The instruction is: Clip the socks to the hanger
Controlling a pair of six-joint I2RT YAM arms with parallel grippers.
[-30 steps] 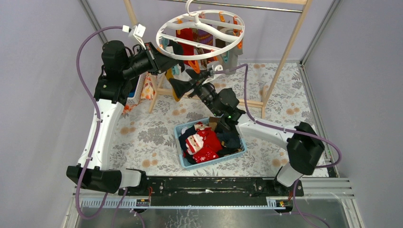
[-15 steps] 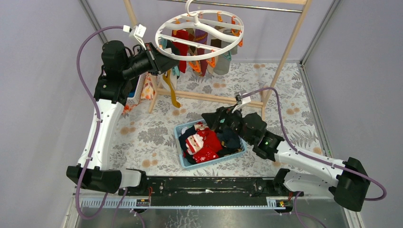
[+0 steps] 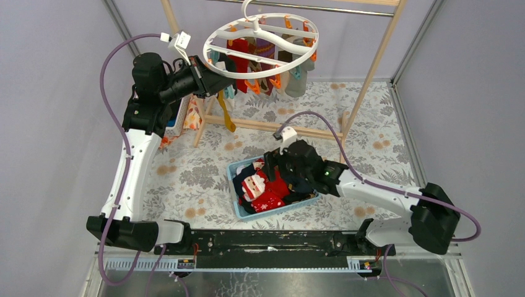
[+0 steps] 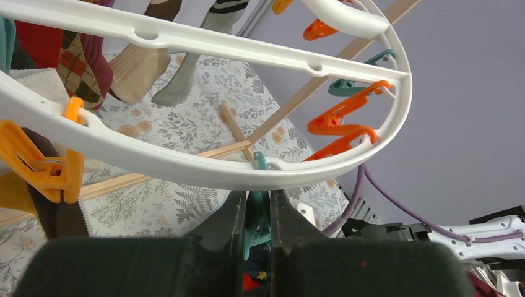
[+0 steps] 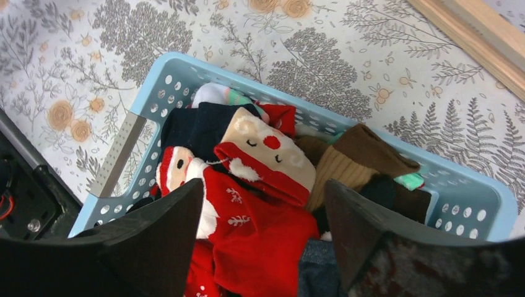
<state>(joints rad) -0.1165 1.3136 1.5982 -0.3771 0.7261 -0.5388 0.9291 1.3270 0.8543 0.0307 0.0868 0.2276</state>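
Light blue perforated basket (image 3: 237, 207) (image 5: 179, 71) on the floral tablecloth (image 3: 192, 176): heaped with socks (image 3: 263, 185) (image 5: 260, 154), among them red ones with Santa faces and white snowflakes, navy, ribbed brown and a scrap of mint. White slotted basket (image 3: 179, 120) behind the left arm: mostly hidden, contents unreadable.

Right gripper (image 3: 272, 162) (image 5: 263, 185): poised directly over the basket heap, with a red Santa sock between and below its fingers. Spread wide, grasping nothing; cannot tell whether it touches the fabric.

Left gripper (image 3: 218, 79) (image 4: 255, 207): up at the near-left rim of the round white hanger (image 3: 260, 75) (image 4: 186, 170), clenched on a teal clip (image 4: 260, 163) that hangs from that rim. Pegged socks (image 3: 244, 49) (image 4: 86, 62) under the ring: red, argyle, beige, grey. Mustard sock (image 3: 226, 117) dangling just beside the left gripper. Orange clips (image 4: 337, 120) along the far rim. Hanger itself up under the top of the wooden rail frame (image 3: 379, 52).

Right arm: low, reaching left from its base across the table, wrist tipped down into the basket. Left arm: rising steeply from its base, elbow high at the left, forearm level and pointing right toward the ring.
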